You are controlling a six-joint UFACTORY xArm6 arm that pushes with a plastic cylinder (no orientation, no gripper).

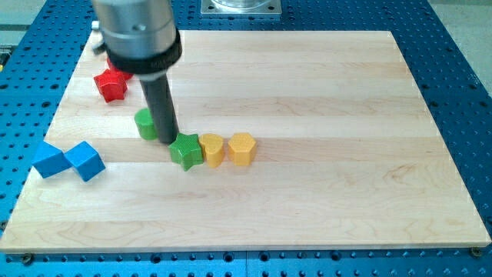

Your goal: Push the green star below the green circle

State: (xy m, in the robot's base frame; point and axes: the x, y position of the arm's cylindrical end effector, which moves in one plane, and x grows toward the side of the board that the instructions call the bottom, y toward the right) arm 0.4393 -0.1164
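The green star (186,151) lies left of the board's middle. The green circle (145,123) sits just up and to its left, partly hidden by the rod. My tip (169,141) stands between the two, touching or nearly touching the star's upper left edge and just right of the circle. The star's right side touches a yellow heart-like block (212,149).
A yellow hexagon (241,148) lies right of the yellow heart block. A red star (111,84) sits at the upper left, partly under the arm's body. A blue triangle and a blue cube lie at the left edge. The wooden board (323,92) rests on a blue perforated table.
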